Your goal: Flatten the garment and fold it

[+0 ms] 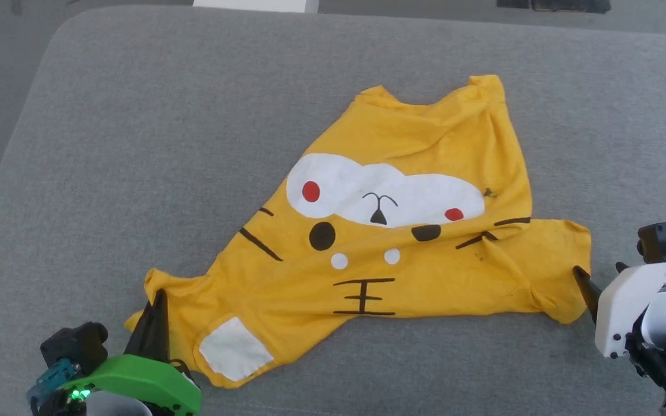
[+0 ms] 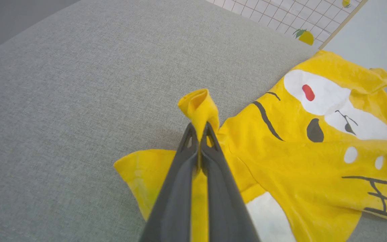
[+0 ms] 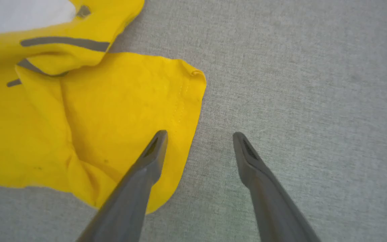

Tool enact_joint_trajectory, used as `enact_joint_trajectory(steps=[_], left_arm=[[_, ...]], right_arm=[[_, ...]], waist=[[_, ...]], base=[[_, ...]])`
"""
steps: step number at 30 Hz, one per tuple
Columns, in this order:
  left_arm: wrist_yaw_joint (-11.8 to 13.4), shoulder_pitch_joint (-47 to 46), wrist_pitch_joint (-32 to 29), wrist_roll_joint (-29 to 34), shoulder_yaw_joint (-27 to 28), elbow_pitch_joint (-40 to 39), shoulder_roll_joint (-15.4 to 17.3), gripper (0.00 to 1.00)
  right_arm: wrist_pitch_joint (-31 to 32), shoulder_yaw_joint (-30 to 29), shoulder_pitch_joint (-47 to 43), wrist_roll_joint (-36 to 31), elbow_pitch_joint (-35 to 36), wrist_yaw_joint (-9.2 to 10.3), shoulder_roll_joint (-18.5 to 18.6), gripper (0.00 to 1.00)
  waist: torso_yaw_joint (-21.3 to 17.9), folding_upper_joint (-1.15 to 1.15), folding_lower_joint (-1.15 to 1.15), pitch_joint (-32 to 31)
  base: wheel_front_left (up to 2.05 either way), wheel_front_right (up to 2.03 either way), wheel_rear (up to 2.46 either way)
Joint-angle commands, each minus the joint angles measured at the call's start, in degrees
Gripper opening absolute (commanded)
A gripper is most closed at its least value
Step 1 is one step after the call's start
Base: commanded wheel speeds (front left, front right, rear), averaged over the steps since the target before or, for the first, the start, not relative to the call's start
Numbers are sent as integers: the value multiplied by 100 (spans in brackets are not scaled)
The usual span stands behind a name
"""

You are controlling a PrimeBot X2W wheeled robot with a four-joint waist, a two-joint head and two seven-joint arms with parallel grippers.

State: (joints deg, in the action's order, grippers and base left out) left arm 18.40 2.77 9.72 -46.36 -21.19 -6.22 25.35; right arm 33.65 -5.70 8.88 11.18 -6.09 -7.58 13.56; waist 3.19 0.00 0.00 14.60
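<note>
The garment [image 1: 402, 231], a yellow T-shirt with a cartoon face, white patches, red dots and black stripes, lies crumpled on the grey cushion [image 1: 136, 144]. My left gripper [image 1: 159, 294] is shut on its near-left corner; in the left wrist view that gripper [image 2: 199, 129] pinches a raised fold of the garment [image 2: 314, 161]. My right gripper [image 1: 596, 274] is open at the shirt's right edge. In the right wrist view this gripper [image 3: 200, 136] straddles the hem of the garment [image 3: 89, 117], with one finger [image 3: 153, 151] over the cloth and the other over bare cushion.
The grey cushion's rounded far edge runs along the top of the head view, with floor beyond it. A white gridded panel [image 2: 281, 16] with a lemon print stands past the cushion in the left wrist view.
</note>
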Motion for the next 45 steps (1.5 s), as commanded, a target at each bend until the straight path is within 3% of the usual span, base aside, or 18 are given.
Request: enact_joint_trajectory(steps=[1, 8, 9, 10, 17, 24, 29, 34, 39, 45], left_arm=[[-23, -104, -13, 59, -7, -13, 31, 0], [-8, -162, -72, 58, -21, -40, 59, 0], [-4, -171, -79, 59, -18, -49, 67, 0], [-2, -184, -92, 61, -22, -54, 75, 0], [-70, -249, -138, -35, -72, -27, -3, 0], [-315, -154, -4, -473, 25, -77, -289, 0], [-475, -399, -43, -690, 182, -280, -297, 0], [-459, -1449, -596, -525, 129, -387, -50, 0], [-411, -2825, -1247, -420, 89, -214, 64, 0], [-346, -4502, -2037, -566, 43, 515, -123, 0]], right_arm=[[44, 6, 125, 25, -120, 9, -9, 100], [194, 407, 343, 130, -656, 9, 22, 100], [206, 487, 387, 167, -723, 9, 46, 41], [251, 618, 419, 185, -785, 9, 96, 0], [119, 715, 516, 415, -836, 9, 212, 0], [-775, -53, 260, 788, -296, 9, -306, 0], [-1052, -167, 332, 887, 247, 9, -463, 0], [-1104, -13, 1064, 948, 604, 9, -584, 0], [-1009, 339, 2115, 830, 606, 9, -457, 0], [-889, 811, 3572, 789, 62, 9, -394, 0]], waist=[[97, 0, 0, 90], [187, 0, 0, 200], [187, 0, 0, 215], [188, 0, 0, 225], [119, 0, 0, 162], [12, 0, 0, -153], [-134, 0, 0, -429], [-326, 0, 0, -777], [-474, 0, 0, -1072], [-666, 0, 0, -1258]], base=[[0, 0, 0], [0, 0, 0], [0, 0, 0], [0, 0, 0], [0, 0, 0], [0, 0, 0], [0, 0, 0], [0, 0, 0], [0, 0, 0], [0, 0, 0]])
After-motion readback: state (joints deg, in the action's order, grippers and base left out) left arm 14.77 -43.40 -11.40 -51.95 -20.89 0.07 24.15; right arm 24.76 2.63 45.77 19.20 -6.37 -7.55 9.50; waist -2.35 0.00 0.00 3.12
